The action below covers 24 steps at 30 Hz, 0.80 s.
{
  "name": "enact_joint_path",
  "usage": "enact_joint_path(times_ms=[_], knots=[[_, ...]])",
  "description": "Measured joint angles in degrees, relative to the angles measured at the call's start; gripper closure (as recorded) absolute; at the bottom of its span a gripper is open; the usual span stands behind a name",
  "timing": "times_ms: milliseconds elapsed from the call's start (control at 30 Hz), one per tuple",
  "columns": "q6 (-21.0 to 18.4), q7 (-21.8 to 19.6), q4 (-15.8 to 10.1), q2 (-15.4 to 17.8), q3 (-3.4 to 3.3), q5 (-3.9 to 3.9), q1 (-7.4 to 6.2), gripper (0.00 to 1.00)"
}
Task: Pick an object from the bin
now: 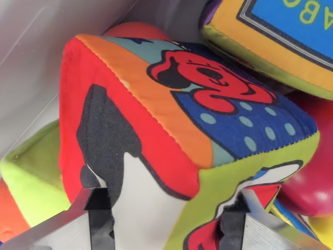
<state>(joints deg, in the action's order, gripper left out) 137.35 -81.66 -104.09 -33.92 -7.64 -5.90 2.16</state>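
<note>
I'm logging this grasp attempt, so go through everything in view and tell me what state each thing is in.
Gripper: shut on the patchwork cube, one finger on each side.
Patchwork cube: tilted, clamped at its lower faces.
Alphabet block: lying loose, upper right, partly out of frame.
Red ball: loose, beside the cube.
Green block: loose, partly under the cube.
Bin wall: bare.

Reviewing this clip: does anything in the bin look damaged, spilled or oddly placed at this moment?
Nothing looks damaged or spilled. The soft fabric cube sits tilted on one edge among other toys, with the gripper fingers at either side of its lower corner. A jumbled bin, so the tilt seems normal.
</note>
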Motion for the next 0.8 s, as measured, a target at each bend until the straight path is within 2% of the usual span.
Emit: enact_joint_path(times_ms=[467,800], knots=[[-0.15,0.00,0.01,0.23,-0.03,0.00,0.00,1.00],[-1.61,-0.04,0.01,1.76,-0.17,0.04,-0.10,1.00]])
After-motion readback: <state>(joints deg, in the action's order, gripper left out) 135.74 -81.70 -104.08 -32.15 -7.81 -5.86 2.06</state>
